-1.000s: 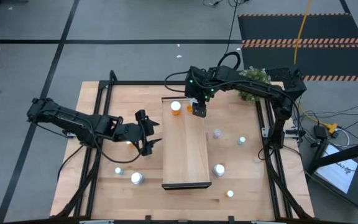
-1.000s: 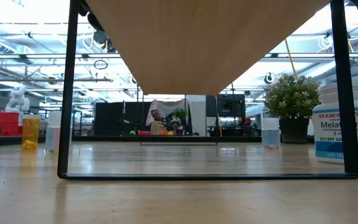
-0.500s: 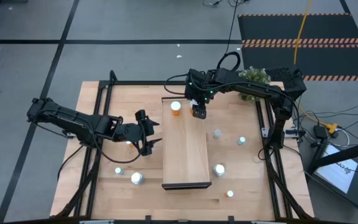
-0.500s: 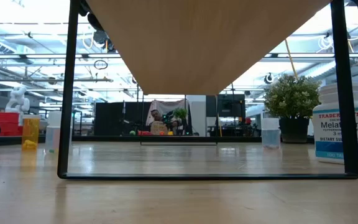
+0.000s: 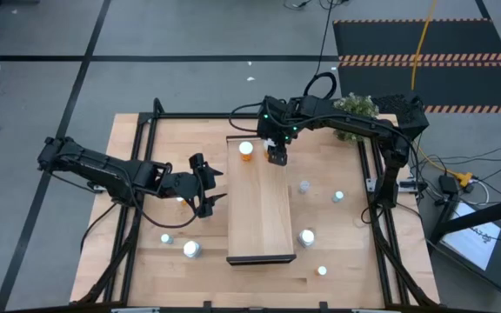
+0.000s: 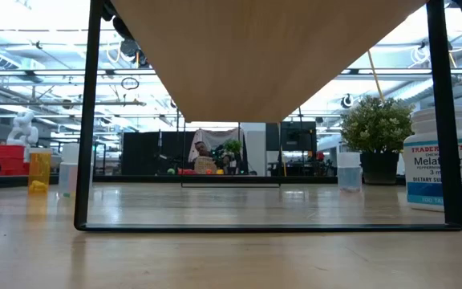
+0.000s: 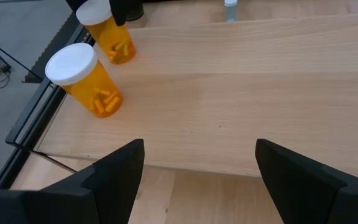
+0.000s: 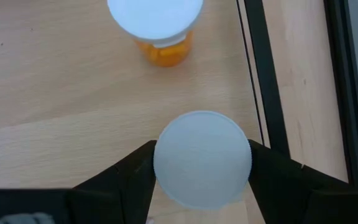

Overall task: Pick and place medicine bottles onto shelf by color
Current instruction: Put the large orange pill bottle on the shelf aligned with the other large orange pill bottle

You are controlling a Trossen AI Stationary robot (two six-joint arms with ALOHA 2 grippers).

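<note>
High view first: I see my right end effector (image 5: 277, 156) hanging over the far end of the shelf (image 5: 260, 217), just beside an orange bottle (image 5: 246, 150) standing there with its white cap up. In the right wrist view its fingers (image 8: 122, 178) press on both sides of a round white cap (image 8: 202, 159), so I read it as gripping a second bottle, whose body is hidden under that cap. The orange bottle (image 8: 156, 25) sits just past it on the light wood, near the shelf's dark edge.

My left end effector (image 5: 205, 185) waits over the counter (image 5: 137, 261) on the shelf's left side, jaws spread wide and holding nothing. In its wrist view both orange bottles appear at the shelf's far end: the free one (image 7: 86, 79) and the held one (image 7: 105, 32), the right arm's dark fingers on its cap. Loose pills show through the amber plastic; I cannot read any label on them.

Other bottles stand scattered on the counter: three left of the shelf, several to its right (image 5: 307, 236).

From the low view, the one label I can read is on a white bottle (image 6: 444, 170) at the right: "TRADER", then "Melat", partly hidden by the shelf's black leg, and "DIETARY SUPPLEMENT" on a blue band. An amber bottle (image 6: 39, 171) stands at the left.
</note>
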